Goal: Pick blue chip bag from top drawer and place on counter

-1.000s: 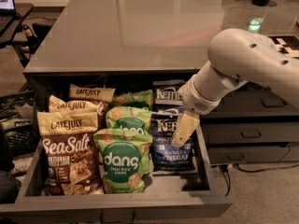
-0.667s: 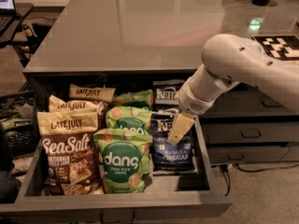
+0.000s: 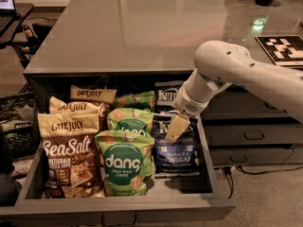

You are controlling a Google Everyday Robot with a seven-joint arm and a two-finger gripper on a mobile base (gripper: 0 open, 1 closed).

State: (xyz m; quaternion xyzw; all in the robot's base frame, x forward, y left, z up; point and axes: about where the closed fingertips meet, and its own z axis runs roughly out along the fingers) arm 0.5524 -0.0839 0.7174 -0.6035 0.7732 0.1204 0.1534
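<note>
Camera view: tool (image 3: 176, 126) just above the blue chip bag (image 3: 176, 151) in the open top drawer (image 3: 118, 210) — whether it grips, I cannot tell — bag apparently unlifted, desk (image 3: 142, 32) placement remains.

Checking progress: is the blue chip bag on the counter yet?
No, the blue chip bag stands in the top drawer, with the gripper at its upper part.

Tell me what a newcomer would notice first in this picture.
The big white arm comes in from the right, with its gripper at the top of the blue chip bag, on the right side of the open top drawer. Next come the green Dang bags in the middle and the brown Late July bags on the left, below the glossy grey counter.
</note>
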